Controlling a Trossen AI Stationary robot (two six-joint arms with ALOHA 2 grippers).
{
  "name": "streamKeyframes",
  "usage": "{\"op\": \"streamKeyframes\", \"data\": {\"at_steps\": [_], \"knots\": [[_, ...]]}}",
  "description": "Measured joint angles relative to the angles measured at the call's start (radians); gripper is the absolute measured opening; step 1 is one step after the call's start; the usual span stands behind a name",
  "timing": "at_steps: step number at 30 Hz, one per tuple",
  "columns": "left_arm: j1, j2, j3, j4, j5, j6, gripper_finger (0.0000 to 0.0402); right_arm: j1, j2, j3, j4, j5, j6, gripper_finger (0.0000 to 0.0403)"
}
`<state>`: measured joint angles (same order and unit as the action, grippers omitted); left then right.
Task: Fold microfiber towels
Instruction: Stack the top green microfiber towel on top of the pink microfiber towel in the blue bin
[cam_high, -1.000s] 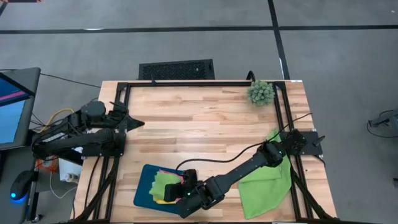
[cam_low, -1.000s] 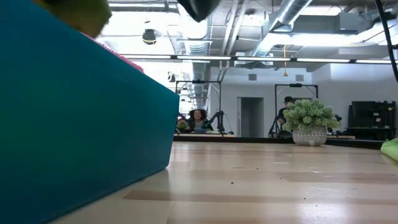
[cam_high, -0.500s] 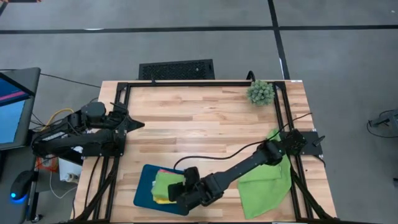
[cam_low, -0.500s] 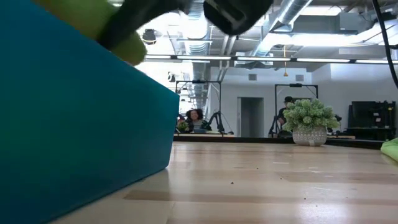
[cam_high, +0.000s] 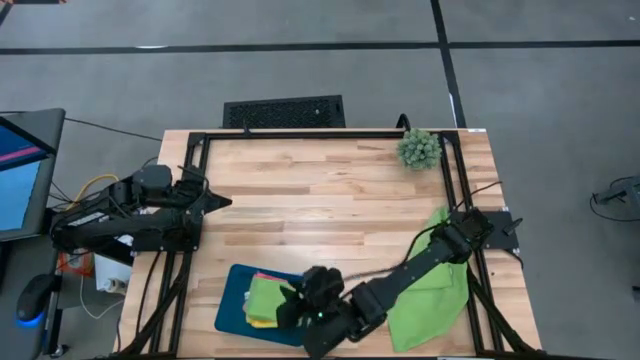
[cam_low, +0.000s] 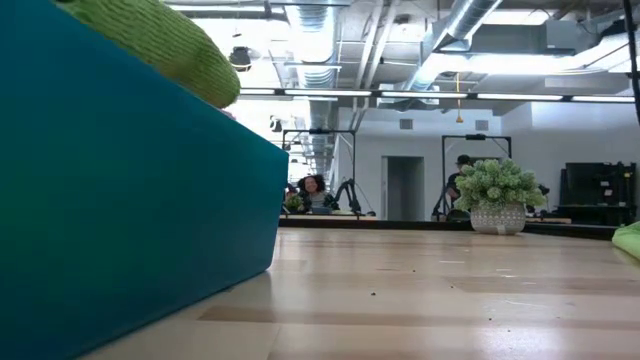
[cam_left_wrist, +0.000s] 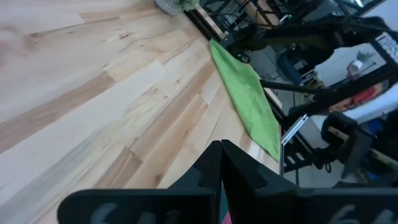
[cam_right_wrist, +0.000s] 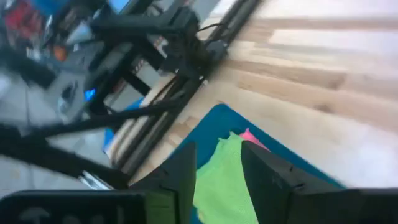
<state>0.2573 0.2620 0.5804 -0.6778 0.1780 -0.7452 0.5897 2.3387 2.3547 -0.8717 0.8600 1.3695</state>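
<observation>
Right tool (cam_high: 290, 305) (fingers parted) over stacked towels (cam_high: 264, 300).

R arm stretched out, hand (cam_high: 296, 307) raised, fingers apart; L arm parked at edge, hand (cam_high: 222, 200) closed.

desk (cam_high: 320, 200): my light wood plank top with a black frame running round it
far right corner: little spiky green plant (cam_high: 419, 148) in a pot
near edge, left of middle: teal tray (cam_high: 232, 303), sitting flat
right edge, near end: loose lime green towel (cam_high: 432, 300), spread out, draped partly over the frame rail
</observation>
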Motion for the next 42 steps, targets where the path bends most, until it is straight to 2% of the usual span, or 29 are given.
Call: {"op": "streamKeyframes", "data": {"at_steps": [7,13,19,28,36,42], "knots": [[0.000,0.000,0.000,-0.009,-0.043,0.000,0.0000,-0.009,0.102,-0.003,0.223,0.014,-0.388,0.0122],[0.000,0.000,0.000,-0.016,-0.052,0.000,0.0000,-0.023,0.232,-0.004,0.368,0.010,-0.548,0.0099],[0.000,0.000,0.000,-0.025,-0.058,0.001,0.0000,-0.059,0.343,-0.003,0.443,-0.007,-0.553,0.0085],[0.000,0.000,0.000,-0.055,-0.062,0.000,0.0000,-0.088,0.401,0.002,0.518,-0.136,-0.582,0.0074],[0.000,0.000,0.000,-0.071,-0.080,0.001,0.0000,-0.088,0.394,-0.002,0.515,-0.176,-0.601,0.0070],[0.000,0.000,0.000,-0.071,-0.092,0.001,0.0000,-0.089,0.324,-0.006,0.522,-0.170,-0.760,0.0070]]}}
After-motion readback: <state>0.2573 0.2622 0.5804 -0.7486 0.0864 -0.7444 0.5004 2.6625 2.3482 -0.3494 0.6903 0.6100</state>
